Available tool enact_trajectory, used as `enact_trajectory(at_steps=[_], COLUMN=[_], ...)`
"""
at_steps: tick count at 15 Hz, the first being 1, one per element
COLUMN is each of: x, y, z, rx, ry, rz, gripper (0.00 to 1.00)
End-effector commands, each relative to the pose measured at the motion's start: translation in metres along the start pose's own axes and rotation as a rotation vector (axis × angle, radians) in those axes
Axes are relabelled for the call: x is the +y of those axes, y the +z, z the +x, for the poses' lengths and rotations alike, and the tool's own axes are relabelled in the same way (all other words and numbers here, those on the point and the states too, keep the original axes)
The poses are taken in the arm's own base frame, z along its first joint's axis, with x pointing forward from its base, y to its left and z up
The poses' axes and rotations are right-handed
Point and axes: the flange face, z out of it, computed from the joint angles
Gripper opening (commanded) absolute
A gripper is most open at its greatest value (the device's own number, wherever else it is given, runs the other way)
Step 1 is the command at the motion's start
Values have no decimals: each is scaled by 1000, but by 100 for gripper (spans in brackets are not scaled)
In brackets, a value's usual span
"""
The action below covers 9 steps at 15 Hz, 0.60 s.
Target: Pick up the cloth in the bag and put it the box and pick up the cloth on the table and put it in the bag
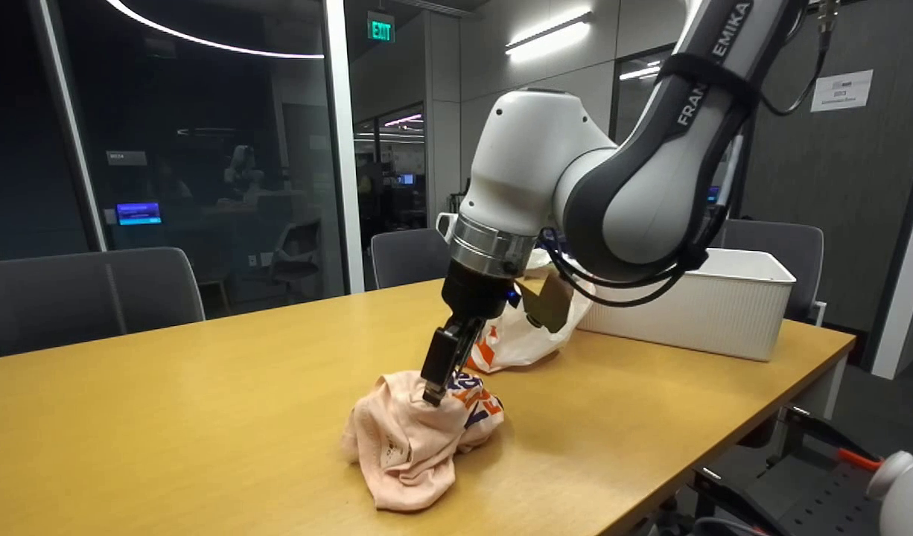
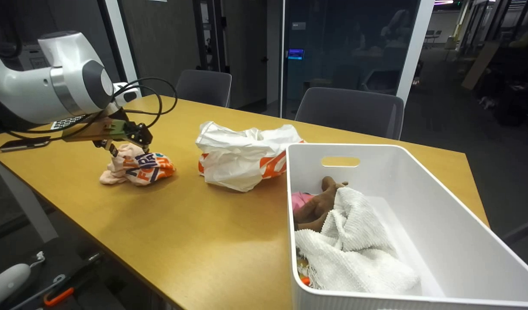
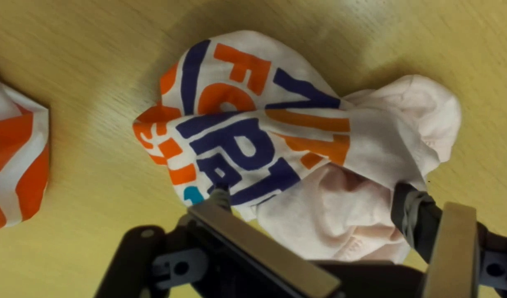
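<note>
A crumpled pale pink cloth with orange and purple lettering lies on the table; it shows in both exterior views [image 1: 404, 454] [image 2: 137, 168] and in the wrist view [image 3: 303, 136]. My gripper [image 3: 311, 194] is open, with its fingers apart over the cloth; it also shows in both exterior views [image 1: 433, 394] [image 2: 129, 148]. The fingertips are at or just above the cloth; contact is unclear. A white plastic bag with orange print [image 2: 236, 168] stands beside the box; its inside is hidden. The white box [image 2: 445, 202] holds a white textured cloth [image 2: 354, 245].
A brown limbed object [image 2: 318, 206] and a pink piece [image 2: 300, 200] lie in the box beside the white cloth. A dark flat object [image 2: 25, 144] and a keyboard [image 2: 68, 122] lie near the arm. Grey chairs [image 2: 350, 112] stand along the table [image 2: 221, 241].
</note>
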Motion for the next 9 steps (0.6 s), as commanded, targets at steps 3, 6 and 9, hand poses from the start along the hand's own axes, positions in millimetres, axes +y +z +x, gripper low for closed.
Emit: enact_trajectory(at_steps=[3,6,9], x=[-15,-12,-8], y=[54,75,79], z=[12,11,15], rx=[-1,-13,-7], ry=[38,44,57], rz=[54,57,65], gripper=[100,100,65])
